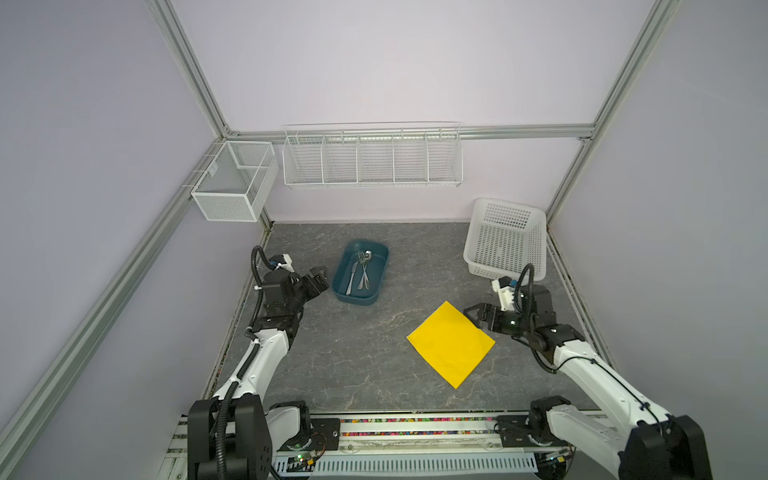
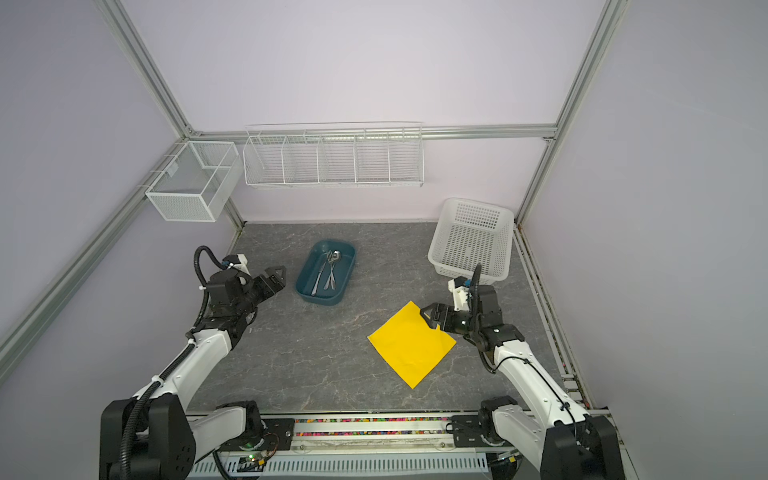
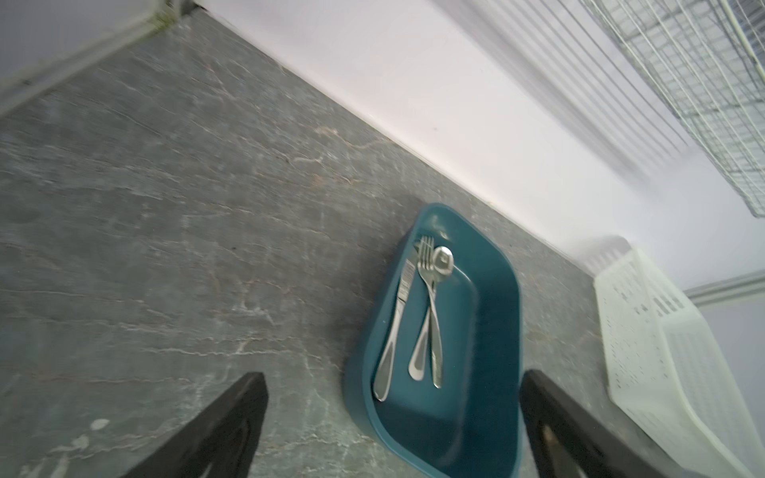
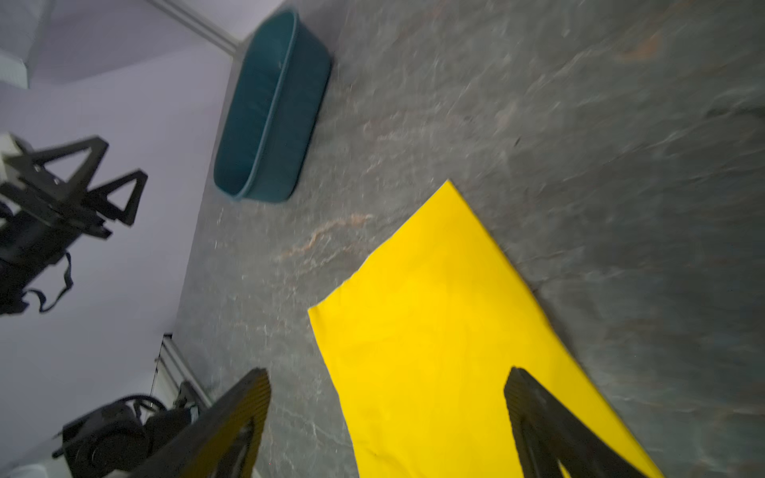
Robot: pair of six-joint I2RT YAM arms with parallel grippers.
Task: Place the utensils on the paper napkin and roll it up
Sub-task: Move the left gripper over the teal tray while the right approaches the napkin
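While all the cutlery lies in its tub, step in hand: fetching the first piece; no utensil is on the napkin yet.
Utensils: the slim, shiny silver metal utensils [image 1: 359, 270] lie lengthwise on the floor of the oblong teal plastic tub [image 1: 353, 297], heads toward the back wall.
Knife: the knife [image 3: 396, 318] lies by itself, close along one side wall.
Fork and spoon: the fork [image 3: 424, 258] and the spoon [image 3: 443, 263] cross at their stems, touching, heads side by side.
Napkin: the bright yellow square paper napkin [image 1: 451, 345] lies flat on the grey marble-patterned tabletop [image 1: 332, 361], turned corner-on, well apart from the tub, on the right arm's side.
Left gripper: the left gripper [image 1: 319, 279] hangs just beside the tub's outer wall, fingers spread, nothing between them.
Right gripper: the right gripper [image 4: 387, 372] hovers at the napkin's edge near its far corner, spread wide and empty; whether it touches the paper I cannot tell.
Best first pick: probably the knife, since it lies free; lifting fork or spoon would likely drag its partner.
Approach: come over the rim from above, jaws across the handle; the wall beside the knife leaves little room for one finger.
Grip: thin metal on smooth plastic may skid, so close slowly at mid-handle.
Placing: lay each piece parallel and close together, giving the roll a straight core.
Risk: light paper shifts if brushed; the right gripper could pin a corner.
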